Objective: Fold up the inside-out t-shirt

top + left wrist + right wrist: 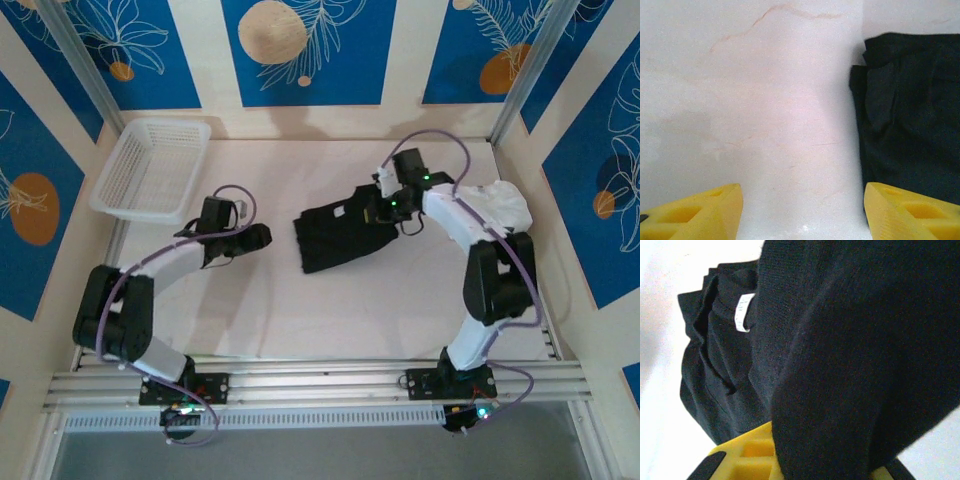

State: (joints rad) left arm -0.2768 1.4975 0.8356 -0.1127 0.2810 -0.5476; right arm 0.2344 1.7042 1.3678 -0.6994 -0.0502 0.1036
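Right gripper [381, 212] clamps the right edge of the black soft cloth t-shirt [330, 240]; carry it leftward low and even, left gripper [802, 200] open and empty beside it

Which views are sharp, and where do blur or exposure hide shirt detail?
Top external: sharp and evenly lit, but the shirt is a near-featureless black patch. Left wrist: the table is washed out pale. Right wrist: the shirt is blurred up close, its label clearer.
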